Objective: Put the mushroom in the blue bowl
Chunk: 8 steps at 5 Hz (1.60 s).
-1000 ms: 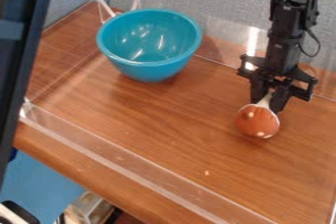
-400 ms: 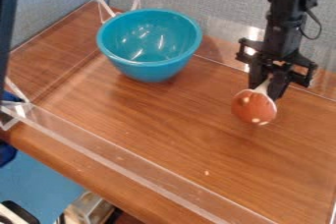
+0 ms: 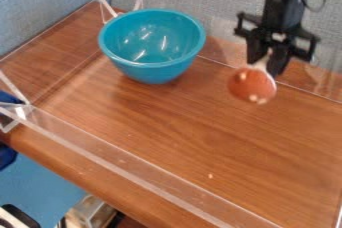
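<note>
- My claw [image 3: 267,66] points straight down at the right side of the view, jaws partly open.
- The mushroom [image 3: 250,84] hangs from the jaws; they seem to pinch its pale stem, though the contact itself is blurred. Reddish-brown cap faces down and toward the camera.
- Mushroom is clear of the wooden table [image 3: 160,122], with a faint shadow below it on the wood.
- Blue bowl [image 3: 151,46] sits upright on the table toward the back left, well apart from the mushroom and from my claw. Its inside shows only glossy turquoise.
- A clear plastic wall [image 3: 94,142] runs along the table's near edge and up its left side.
</note>
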Motion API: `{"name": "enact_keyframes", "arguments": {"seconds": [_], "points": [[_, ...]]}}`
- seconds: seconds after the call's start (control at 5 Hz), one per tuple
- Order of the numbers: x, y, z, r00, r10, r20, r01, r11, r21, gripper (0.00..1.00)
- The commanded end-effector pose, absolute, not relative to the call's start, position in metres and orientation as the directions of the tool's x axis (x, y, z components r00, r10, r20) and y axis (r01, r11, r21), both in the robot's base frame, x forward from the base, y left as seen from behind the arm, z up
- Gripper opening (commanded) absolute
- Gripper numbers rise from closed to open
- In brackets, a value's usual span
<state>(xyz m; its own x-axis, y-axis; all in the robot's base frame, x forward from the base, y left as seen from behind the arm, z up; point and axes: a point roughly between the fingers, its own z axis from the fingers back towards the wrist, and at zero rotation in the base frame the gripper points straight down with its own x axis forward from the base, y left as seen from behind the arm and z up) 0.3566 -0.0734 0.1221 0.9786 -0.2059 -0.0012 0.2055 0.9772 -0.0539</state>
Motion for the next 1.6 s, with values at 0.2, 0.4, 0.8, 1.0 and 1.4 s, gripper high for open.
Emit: {"name": "enact_keyframes", "arguments": {"seconds": [0.2,0.4,0.8,1.0,1.4], "points": [[0.363,0.013,0.186,0.989,-0.042,0.143,0.046,0.999,-0.027,0.00],[0.353,0.046,0.185,0.987,0.055,0.150,-0.053,0.998,-0.021,0.00],[0.333,0.087,0.171,0.963,0.228,0.142,-0.222,0.973,-0.059,0.00],[0.321,0.093,0.166,0.963,0.225,0.146,-0.220,0.974,-0.050,0.00],[0.311,0.094,0.161,0.863,0.482,0.151,-0.477,0.876,-0.071,0.00]]}}
